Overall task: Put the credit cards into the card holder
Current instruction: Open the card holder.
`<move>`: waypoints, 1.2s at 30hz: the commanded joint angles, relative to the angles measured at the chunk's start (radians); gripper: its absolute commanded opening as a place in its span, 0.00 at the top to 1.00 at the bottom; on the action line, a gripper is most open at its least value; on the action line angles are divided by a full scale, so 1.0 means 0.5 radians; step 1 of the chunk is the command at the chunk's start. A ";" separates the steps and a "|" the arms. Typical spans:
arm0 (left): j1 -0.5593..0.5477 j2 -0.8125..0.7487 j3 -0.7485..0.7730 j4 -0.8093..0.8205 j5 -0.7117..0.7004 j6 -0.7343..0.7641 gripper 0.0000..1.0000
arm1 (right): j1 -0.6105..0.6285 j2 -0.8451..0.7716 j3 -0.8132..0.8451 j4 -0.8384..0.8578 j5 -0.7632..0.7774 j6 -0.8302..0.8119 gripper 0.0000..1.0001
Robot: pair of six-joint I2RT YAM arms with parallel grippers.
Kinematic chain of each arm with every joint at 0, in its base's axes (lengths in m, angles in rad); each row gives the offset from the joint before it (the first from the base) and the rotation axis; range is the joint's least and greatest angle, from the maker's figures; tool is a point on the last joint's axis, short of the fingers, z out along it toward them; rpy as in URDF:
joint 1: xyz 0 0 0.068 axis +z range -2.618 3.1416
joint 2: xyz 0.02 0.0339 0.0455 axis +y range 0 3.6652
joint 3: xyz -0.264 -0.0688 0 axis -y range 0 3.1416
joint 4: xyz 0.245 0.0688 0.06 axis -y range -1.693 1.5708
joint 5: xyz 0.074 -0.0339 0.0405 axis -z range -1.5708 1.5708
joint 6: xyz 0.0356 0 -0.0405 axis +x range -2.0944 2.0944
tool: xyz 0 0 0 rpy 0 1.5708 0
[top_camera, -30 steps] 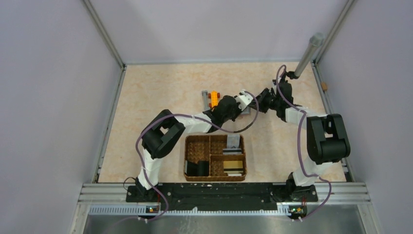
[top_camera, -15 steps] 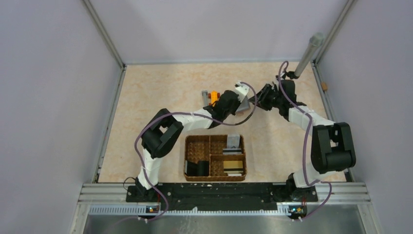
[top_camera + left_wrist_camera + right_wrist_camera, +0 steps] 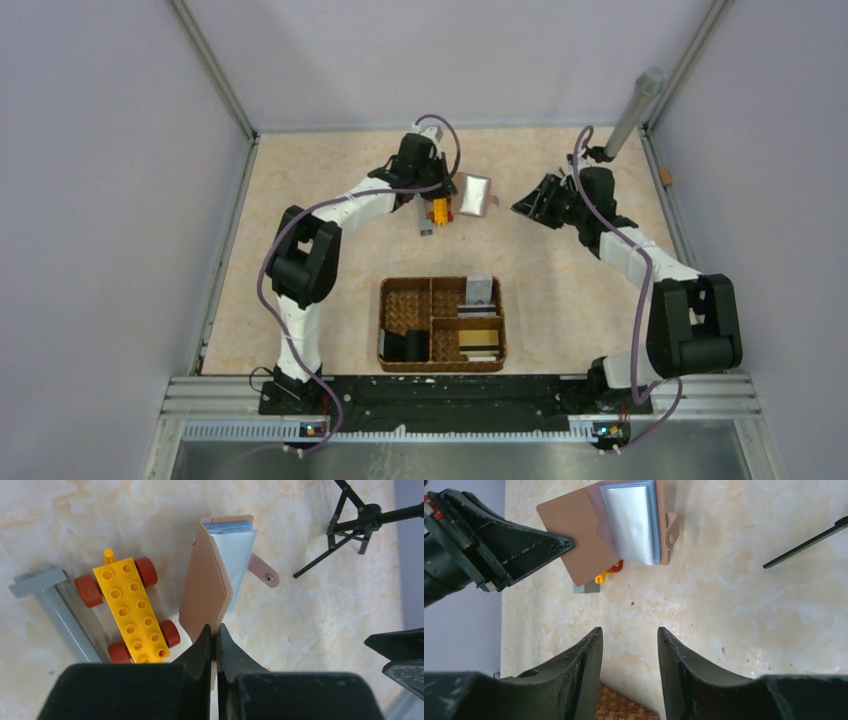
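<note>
Swung leftward, the card holder (image 3: 205,590) is held by one cover's edge in the left jaws, right jaws parted and empty, so it may slip.

an even, bright light is thrown from above, and only soft, short shadows are left on the counter (image 3: 325,605). the left gripper (image 3: 214,632) is rendered dark and soft-edged, the card holder (image 3: 205,585) just beyond it sharp. ahead of the right gripper (image 3: 629,632), mild glare is carried by the holder's clear sleeves.
</note>
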 commanded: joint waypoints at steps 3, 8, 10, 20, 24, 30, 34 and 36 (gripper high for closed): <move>0.026 -0.002 -0.103 0.015 0.459 -0.341 1.00 | 0.074 -0.010 0.051 0.070 -0.148 -0.136 0.60; 0.034 0.010 -0.230 0.084 0.511 -0.433 1.00 | 0.148 0.106 0.111 0.081 -0.201 -0.175 0.59; 0.033 -0.002 -0.306 0.116 0.510 -0.459 1.00 | 0.199 0.156 0.144 0.055 -0.169 -0.213 0.56; 0.035 -0.033 -0.464 0.257 0.544 -0.526 1.00 | 0.244 0.294 0.189 -0.107 0.185 -0.288 0.56; 0.033 -0.022 -0.457 0.260 0.548 -0.525 1.00 | 0.239 0.347 0.231 -0.225 0.275 -0.326 0.54; 0.035 0.000 -0.423 0.260 0.549 -0.511 1.00 | 0.240 0.450 0.232 -0.160 0.220 -0.326 0.54; 0.038 0.013 -0.395 0.245 0.551 -0.498 1.00 | 0.239 0.527 0.253 -0.132 0.195 -0.333 0.54; 0.039 0.014 -0.393 0.244 0.554 -0.499 1.00 | 0.241 0.557 0.266 -0.129 0.179 -0.337 0.54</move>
